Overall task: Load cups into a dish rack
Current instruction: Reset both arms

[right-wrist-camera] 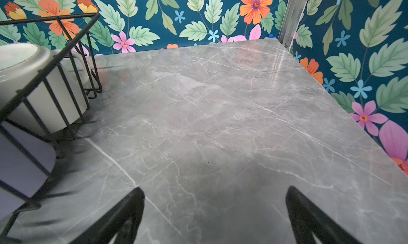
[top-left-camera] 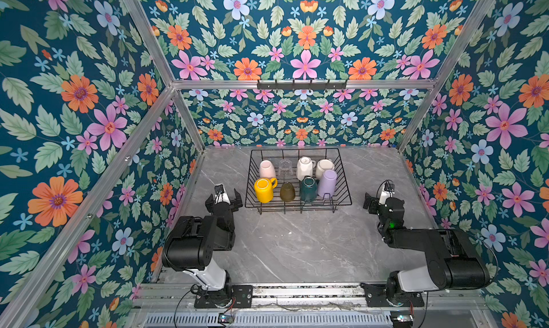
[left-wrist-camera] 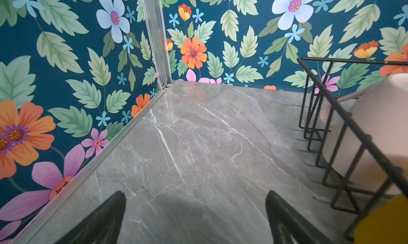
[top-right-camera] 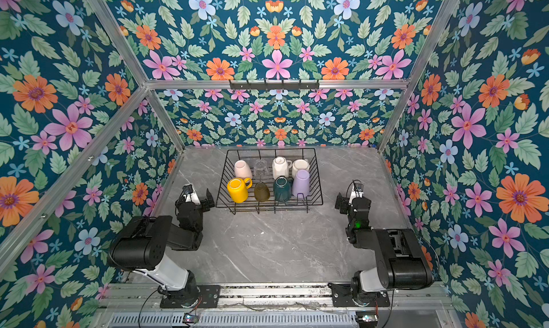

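Note:
The black wire dish rack [top-left-camera: 297, 149] stands at the back middle of the table, seen in both top views. Several cups sit upside down in it: a pale pink one [top-left-camera: 267, 169], a clear glass [top-left-camera: 285, 167], two white mugs [top-left-camera: 305, 167], a lilac tumbler [top-left-camera: 327, 183], a yellow mug [top-left-camera: 264, 189], an olive tumbler [top-left-camera: 287, 192] and a dark green mug [top-left-camera: 309, 188]. My left gripper [top-left-camera: 223, 198] hovers just left of the rack, open and empty [left-wrist-camera: 195, 195]. My right gripper [top-left-camera: 383, 200] hangs right of the rack, also open and empty [right-wrist-camera: 215, 189].
The grey marble tabletop [top-left-camera: 297, 246] is enclosed by floral walls with aluminium posts [left-wrist-camera: 156, 37]. A black hook rail [top-left-camera: 301, 84] runs high on the back wall. The rack's wire side [left-wrist-camera: 344, 114] is close to the left fingers, and its other side [right-wrist-camera: 72, 41] is near the right ones.

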You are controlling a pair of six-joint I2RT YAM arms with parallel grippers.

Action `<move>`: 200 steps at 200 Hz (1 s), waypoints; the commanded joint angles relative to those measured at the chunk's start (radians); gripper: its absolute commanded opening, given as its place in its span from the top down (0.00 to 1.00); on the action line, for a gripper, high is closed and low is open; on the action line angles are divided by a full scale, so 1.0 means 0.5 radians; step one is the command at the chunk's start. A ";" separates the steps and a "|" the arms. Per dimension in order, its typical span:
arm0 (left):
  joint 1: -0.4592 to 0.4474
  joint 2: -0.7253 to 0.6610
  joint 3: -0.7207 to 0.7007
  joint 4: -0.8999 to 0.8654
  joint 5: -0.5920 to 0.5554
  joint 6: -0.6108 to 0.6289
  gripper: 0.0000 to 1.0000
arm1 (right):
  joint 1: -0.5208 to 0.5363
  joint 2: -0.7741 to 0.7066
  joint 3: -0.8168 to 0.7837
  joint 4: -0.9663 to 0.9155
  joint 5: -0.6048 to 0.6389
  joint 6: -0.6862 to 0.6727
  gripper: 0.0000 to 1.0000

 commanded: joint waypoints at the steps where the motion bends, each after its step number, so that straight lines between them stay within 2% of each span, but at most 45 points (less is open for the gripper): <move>1: 0.001 -0.001 0.003 0.035 0.008 0.014 0.00 | 0.001 -0.009 -0.021 0.085 -0.090 -0.041 0.01; 10: 0.001 -0.001 0.003 0.035 0.008 0.014 0.00 | 0.001 -0.016 -0.055 0.138 -0.125 -0.060 0.01; 25: 0.001 -0.001 0.003 0.033 0.007 0.014 0.00 | 0.000 -0.005 -0.028 0.092 0.128 0.047 0.01; 31: 0.001 0.000 0.003 0.032 0.009 0.014 0.00 | 0.001 -0.003 0.011 0.025 0.154 0.060 0.01; 48: 0.001 -0.001 0.003 0.032 0.007 0.014 0.00 | -0.008 -0.003 0.013 0.024 0.020 0.020 0.01; 200: 0.004 -0.004 0.009 0.018 0.071 0.035 0.00 | -0.009 -0.001 0.012 0.026 0.054 0.039 0.01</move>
